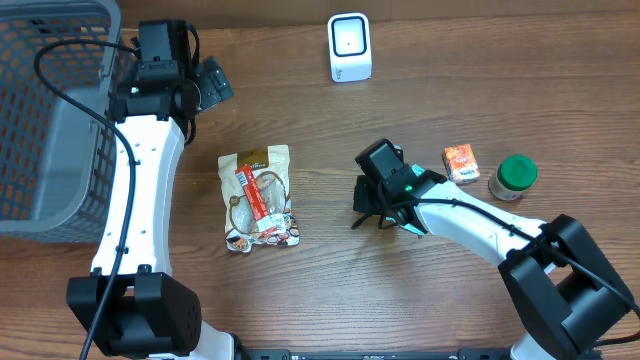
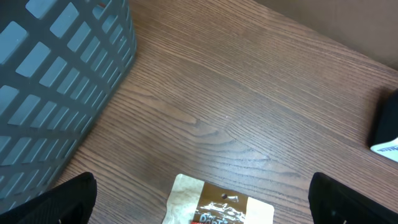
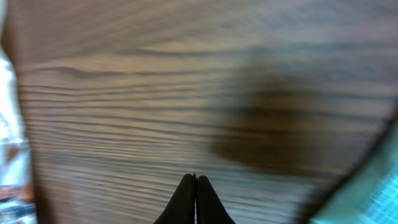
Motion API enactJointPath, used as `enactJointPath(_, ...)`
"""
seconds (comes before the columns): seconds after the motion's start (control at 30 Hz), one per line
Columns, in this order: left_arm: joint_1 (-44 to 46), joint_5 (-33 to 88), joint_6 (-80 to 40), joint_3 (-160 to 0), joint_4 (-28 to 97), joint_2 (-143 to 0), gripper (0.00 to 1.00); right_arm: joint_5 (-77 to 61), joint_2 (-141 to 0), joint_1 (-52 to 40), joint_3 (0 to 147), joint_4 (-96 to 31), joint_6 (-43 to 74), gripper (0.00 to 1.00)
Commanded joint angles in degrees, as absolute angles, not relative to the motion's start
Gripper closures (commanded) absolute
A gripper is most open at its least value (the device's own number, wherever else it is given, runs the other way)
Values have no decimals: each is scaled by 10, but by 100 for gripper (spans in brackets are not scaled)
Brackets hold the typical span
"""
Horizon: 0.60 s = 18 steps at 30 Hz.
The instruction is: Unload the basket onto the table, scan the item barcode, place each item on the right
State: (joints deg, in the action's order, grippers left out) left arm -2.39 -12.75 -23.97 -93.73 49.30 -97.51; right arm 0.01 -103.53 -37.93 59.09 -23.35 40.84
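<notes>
From overhead, the flat tan snack pouch with a red label (image 1: 259, 197) lies face-up on the wooden table (image 1: 330, 280), about midway between the two arms. The white cube-shaped barcode scanner (image 1: 349, 47) stands well apart from it, near the table's far edge. The right gripper (image 1: 366, 212) sits low over the wood to the right of the pouch, close to it but with bare table between them. Off to its right, a small orange box (image 1: 461, 162) stands just beside a green-lidded jar (image 1: 514, 176).

The right wrist camera settles what the overhead can't: the two black fingertips (image 3: 188, 194) are pressed flat together, with only blurred wood grain beyond them and nothing pinched. At that frame's left edge there's a smeared sliver of the pouch; the teal blur at lower right, I can't tell.

Over to the left gripper (image 1: 212, 86), which hangs up by the grey plastic mesh basket (image 1: 45, 120). From above its jaws are hard to read. The left wrist view shows them plainly: black fingers (image 2: 65, 199) sit in both bottom corners, spread wide and holding nothing. The pouch's top edge peeks in between them, with the basket wall at the left.
</notes>
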Motion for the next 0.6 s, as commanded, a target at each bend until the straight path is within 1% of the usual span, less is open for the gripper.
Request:
enactJointPath(0.0, -26, -139, -240, -939, 492, -980, 0, 45, -1038, -380, 582, -248, 450, 96)
enactJointPath(0.13, -26, -139, -240, -939, 492, -980, 0, 87, -1038, -380, 582, -278, 470, 96)
enactJointPath(0.33, -26, -139, -240, -939, 492, -980, 0, 90, -1037, -366, 590, -318, 483, 96)
enactJointPath(0.5, -26, -139, -240, -939, 492, -980, 0, 92, -1037, -350, 628, -401, 481, 96)
enactJointPath(0.57, -26, -139, -240, -939, 492, -980, 0, 117, -1037, -343, 638, -435, 480, 96)
